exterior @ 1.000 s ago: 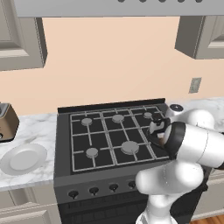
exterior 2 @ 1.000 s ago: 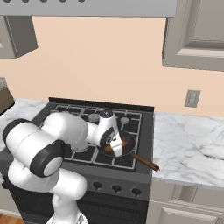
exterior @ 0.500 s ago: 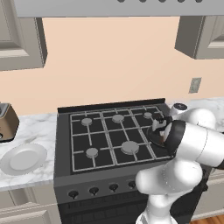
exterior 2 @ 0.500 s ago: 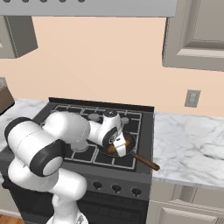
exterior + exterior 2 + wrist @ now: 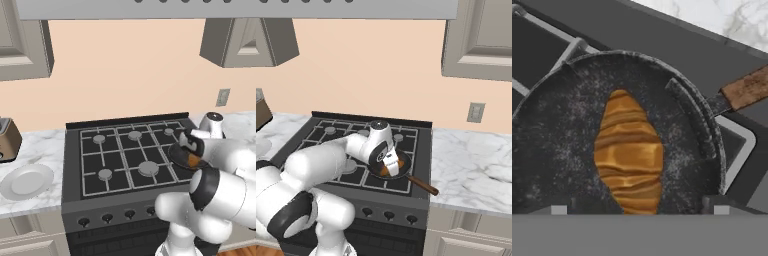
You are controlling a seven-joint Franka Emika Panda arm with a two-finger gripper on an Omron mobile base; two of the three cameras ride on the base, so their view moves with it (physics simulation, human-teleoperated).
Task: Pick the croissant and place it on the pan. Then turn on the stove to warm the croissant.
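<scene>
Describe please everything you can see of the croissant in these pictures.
The croissant is a small oblong pastry, golden-orange with darker brown ridges across it, tapering to a rounded tip at its far end. It looks whole and lies flat near the middle of the dark pan, touching only the pan's floor. Its near end is cut off at the bottom of the hand view. The open gripper is just above it, with the fingertips on either side, not pressing it.
</scene>
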